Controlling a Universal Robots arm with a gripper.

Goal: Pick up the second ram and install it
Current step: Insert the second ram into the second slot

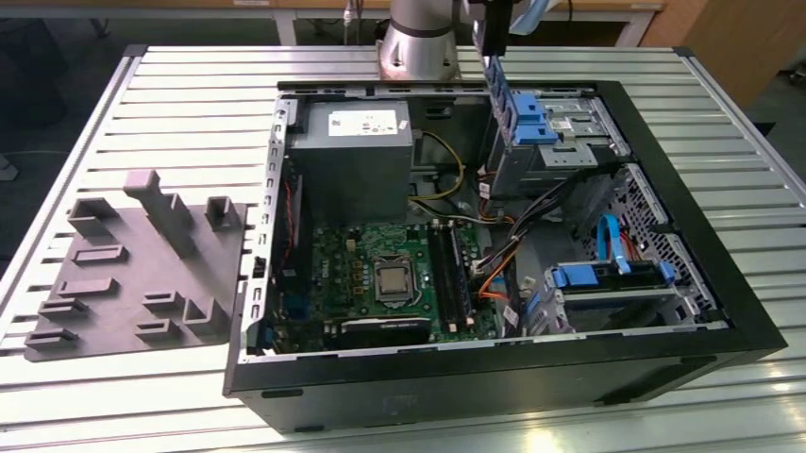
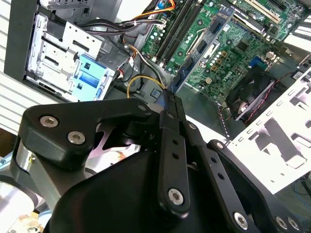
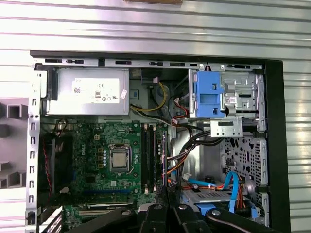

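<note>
— Looking at the exterior view, where's the second ram (image 1: 495, 85)?
— Upper middle of the frame, upright in your gripper (image 1: 494, 49), above the open computer case (image 1: 504, 377).
— Second wrist view?
— Your fingers (image 2: 170, 145) are clamped on it, over the motherboard (image 2: 243, 53).

Exterior view: the robot arm (image 1: 422, 38) is cut off by the top edge. Second wrist view: one end of the second ram (image 2: 204, 43) is hidden between the closed fingers of the gripper (image 2: 169, 99). First wrist view: the grey tray (image 3: 9, 116) runs off the picture's edge.
</note>
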